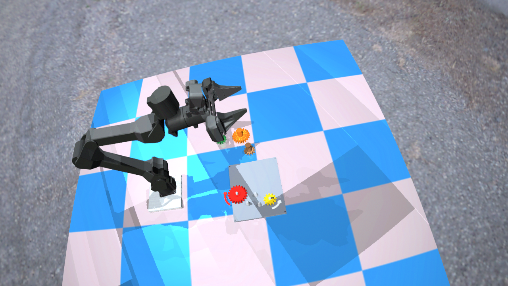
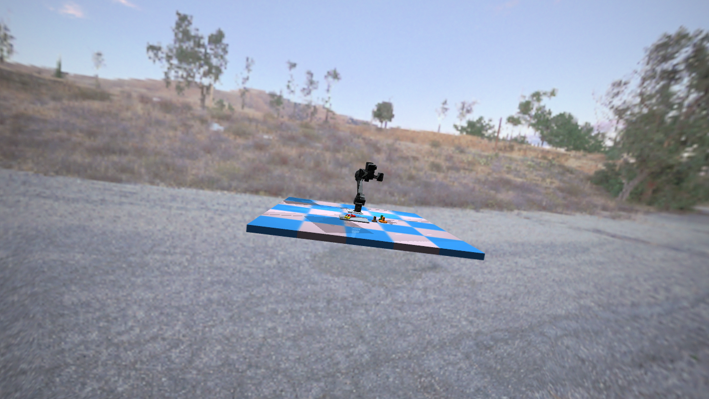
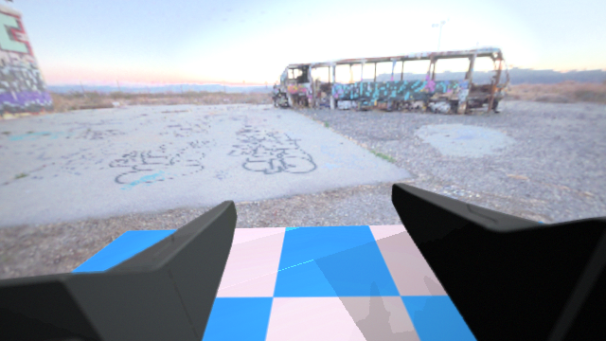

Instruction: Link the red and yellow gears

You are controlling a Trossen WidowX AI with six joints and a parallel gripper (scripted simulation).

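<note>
The grey board (image 1: 248, 174) bears a red gear (image 1: 237, 195) at its left and a yellow gear (image 1: 269, 200) with a black stripe at its right. Several empty pegs stand between them, one peg (image 1: 247, 203) close to the red gear. An orange gear (image 1: 240, 135) (image 2: 382, 220) and a smaller brown gear (image 1: 249, 149) (image 2: 374, 218) stand on the table beyond the board. A green gear (image 1: 223, 141) is partly hidden by a finger in the top view. My gripper (image 1: 243, 99) (image 3: 313, 200) is open and empty, high above the table, with its fingers pointing outward.
The checkered table (image 1: 284, 110) (image 2: 366, 239) carries the arm's white base plate (image 1: 156, 205) left of the board. A red arrow (image 1: 226, 198) and a white arrow (image 1: 277, 204) are marked on the board. The wrist view shows the table's far edge between the fingers.
</note>
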